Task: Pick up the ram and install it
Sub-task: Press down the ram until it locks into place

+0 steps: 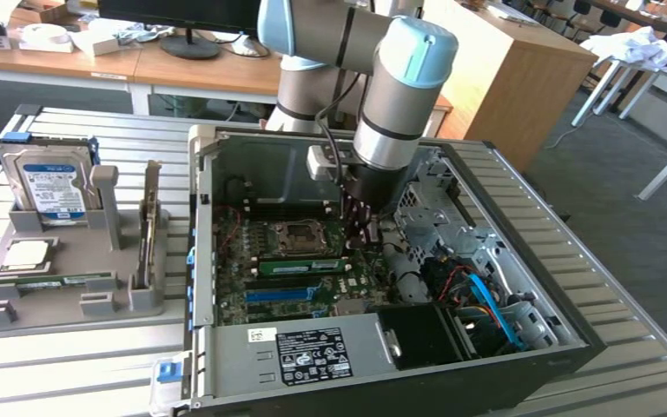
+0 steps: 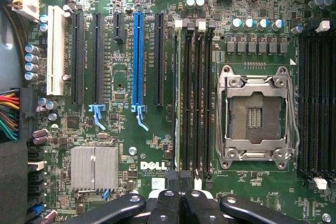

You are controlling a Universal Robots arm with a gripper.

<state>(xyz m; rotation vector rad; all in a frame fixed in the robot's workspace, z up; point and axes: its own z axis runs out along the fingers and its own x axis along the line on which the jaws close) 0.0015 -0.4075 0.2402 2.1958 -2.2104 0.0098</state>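
Observation:
The ram (image 1: pixel 300 265), a slim green stick with a white label, stands on edge in a motherboard slot inside the open computer case (image 1: pixel 565 334). My gripper (image 1: pixel 363 236) hangs in the case just above the ram's end on the exterior view's right, with its dark fingers (image 2: pixel 167 205) pressed together and nothing between them. In the wrist view my gripper (image 2: pixel 181 196) is shut over one end of the black memory slots (image 2: pixel 197 93). The ram (image 2: pixel 176 93) shows there as a thin edge in the slot nearest the blue slot (image 2: pixel 137 61).
A grey fixture (image 1: pixel 67 300) on the exterior view's left carries a second green stick (image 1: pixel 67 280), a processor (image 1: pixel 27 254) and an upright hard drive (image 1: pixel 46 182). The empty processor socket (image 2: pixel 257 114) lies beside the memory slots. Cables and a drive cage (image 1: pixel 485 295) crowd the case's right side.

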